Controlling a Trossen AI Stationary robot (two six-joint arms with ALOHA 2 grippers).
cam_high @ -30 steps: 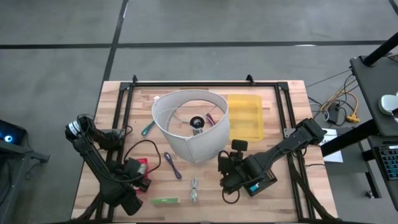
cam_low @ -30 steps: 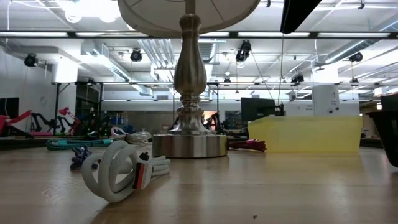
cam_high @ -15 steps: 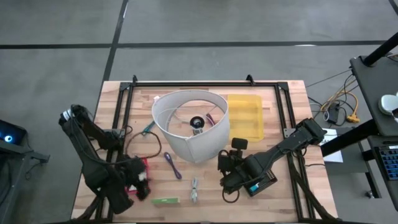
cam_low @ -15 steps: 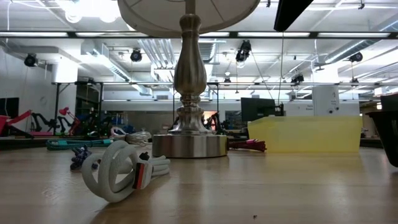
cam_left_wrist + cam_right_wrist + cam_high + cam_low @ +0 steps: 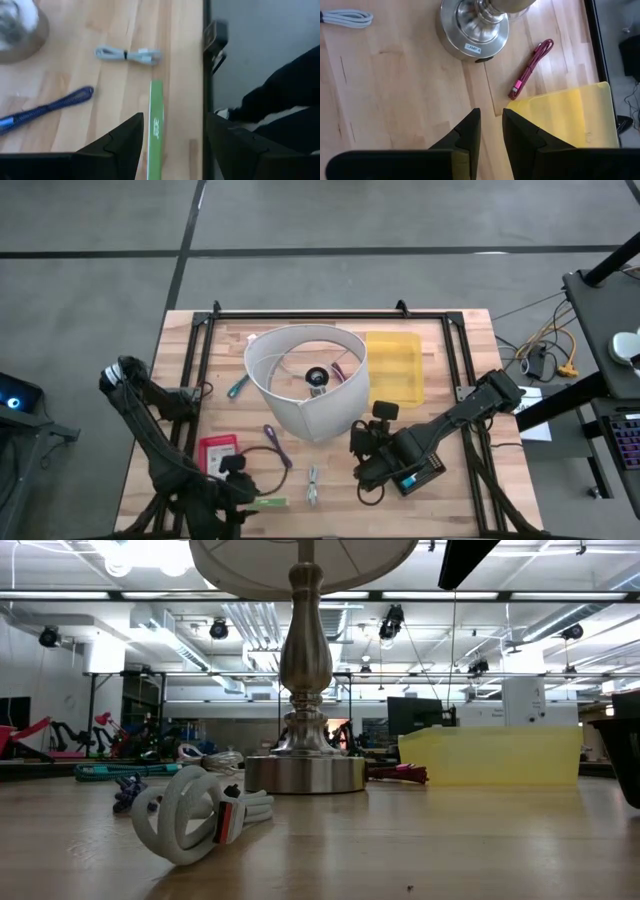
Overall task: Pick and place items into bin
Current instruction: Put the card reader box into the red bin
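**L claw spread over flat green strip**

Left gripper [image 5: 172, 145] at table's near edge, fingers wide apart w/ slim green stick [image 5: 155, 127] between them. Right gripper [image 5: 491, 131] nearly pressed together, empty, beside translucent yellow bin [image 5: 395, 368]. Coiled grey cable [image 5: 128, 54] nearby.

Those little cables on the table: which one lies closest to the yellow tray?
The magenta cable: its plug end nearly reaches the yellow tray beside the lamp base. The grey cable and purple cable lie far off.

light: bright, even, ceiling fixtures [image 5: 150, 554] glaring | shadows: soft | blur: left wrist view slightly soft
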